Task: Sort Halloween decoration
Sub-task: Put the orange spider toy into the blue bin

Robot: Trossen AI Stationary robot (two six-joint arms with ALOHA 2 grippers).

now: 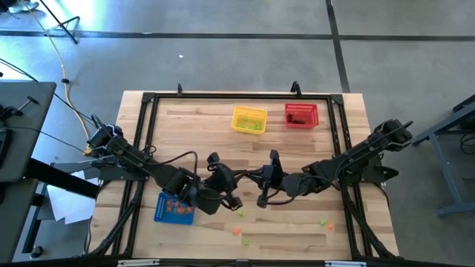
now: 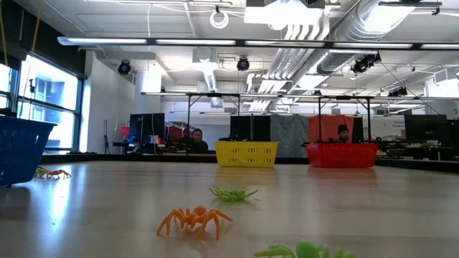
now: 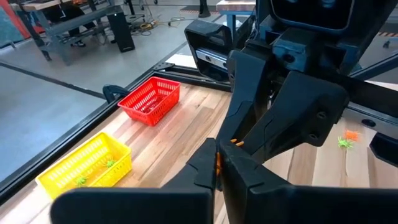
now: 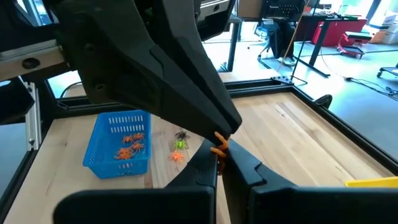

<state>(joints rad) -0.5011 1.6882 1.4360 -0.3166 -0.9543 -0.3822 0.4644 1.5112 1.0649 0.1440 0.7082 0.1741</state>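
Halloween decoration (image 2: 193, 218): tiny spider trinkets in orange, light green and black, thin splayed legs.

Edges and room: wooden table (image 1: 193, 126) ringed by black frame rails (image 1: 148, 100). Yellow basket (image 1: 249, 119) and red basket (image 1: 300, 115) side by side near far edge, well apart from arms. Blue basket (image 1: 174, 208) near front-left, under left arm. Bare wood between far baskets and arms. Front strip dotted with loose trinkets.

Loose pieces: orange spider and green spider (image 2: 233, 193) close together on front strip, another green one (image 2: 305, 251) nearer the low camera. Green and orange pair (image 1: 326, 224) toward front-right. Black spider (image 4: 181, 134) with a green and an orange one just beside blue basket. Several orange spiders (image 4: 127, 144) inside blue basket. Green bits in yellow basket, dark bits in red one, too small to tell shape.

Grippers: left gripper (image 3: 217, 168) and right gripper (image 4: 217, 165) tip to tip above table centre-front, both clamped tight. Orange trinket (image 4: 218, 147) pinched right where the tips meet, lifted off the wood, gripped from both sides as far as visible.
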